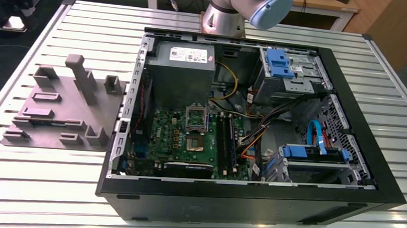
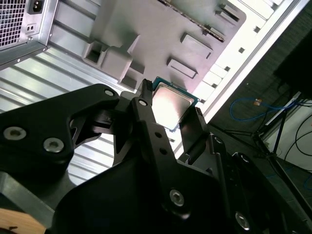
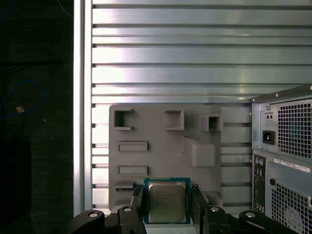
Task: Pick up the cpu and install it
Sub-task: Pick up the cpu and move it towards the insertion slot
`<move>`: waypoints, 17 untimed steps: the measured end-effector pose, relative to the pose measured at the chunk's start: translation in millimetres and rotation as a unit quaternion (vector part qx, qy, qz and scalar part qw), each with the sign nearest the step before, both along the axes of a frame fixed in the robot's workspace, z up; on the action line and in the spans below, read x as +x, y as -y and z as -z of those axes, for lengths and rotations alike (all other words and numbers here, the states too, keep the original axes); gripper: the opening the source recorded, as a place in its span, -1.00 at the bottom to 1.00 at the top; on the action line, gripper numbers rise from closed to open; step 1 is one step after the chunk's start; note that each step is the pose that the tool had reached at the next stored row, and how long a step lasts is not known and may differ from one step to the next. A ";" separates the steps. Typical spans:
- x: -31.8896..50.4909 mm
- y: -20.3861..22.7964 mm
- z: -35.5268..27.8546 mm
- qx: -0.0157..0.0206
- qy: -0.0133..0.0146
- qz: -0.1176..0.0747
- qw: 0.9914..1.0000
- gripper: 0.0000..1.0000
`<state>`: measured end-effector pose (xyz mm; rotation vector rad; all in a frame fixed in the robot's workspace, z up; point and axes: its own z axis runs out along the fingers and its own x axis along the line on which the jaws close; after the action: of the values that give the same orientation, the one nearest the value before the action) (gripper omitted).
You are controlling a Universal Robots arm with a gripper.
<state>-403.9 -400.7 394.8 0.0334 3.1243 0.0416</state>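
The cpu [image 3: 166,204], a small square chip with a silver top and a thin green edge, sits between my black fingers [image 3: 138,200] in both wrist views. My gripper [image 3: 166,191] is shut on it, one finger against each opposite edge, and holds it up in the air over the grey plastic fixture [image 3: 161,131]. In the second wrist view the cpu [image 2: 171,103] is tilted between the fingers [image 2: 146,100], and the gripper [image 2: 170,100] hangs above the fixture's edge. In the exterior view the motherboard's socket [image 1: 196,128] lies in the open computer case [image 1: 344,90].
The grey fixture [image 1: 61,109] with upright blocks stands on the slatted metal table [image 1: 33,178] at the exterior view's left of the case. My arm [image 1: 247,9] rises behind the case. The case holds a power supply [image 1: 184,55], cables and blue drive brackets [image 1: 279,63].
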 end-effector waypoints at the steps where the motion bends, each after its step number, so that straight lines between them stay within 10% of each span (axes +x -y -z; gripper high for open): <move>1: 0.3 0.0 0.0 0.000 0.000 0.000 1.000 -0.06; 17: 3.9 0.0 0.0 0.000 0.000 0.000 1.000 -0.06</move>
<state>-399.9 -400.7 394.8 0.0333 3.1242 0.0416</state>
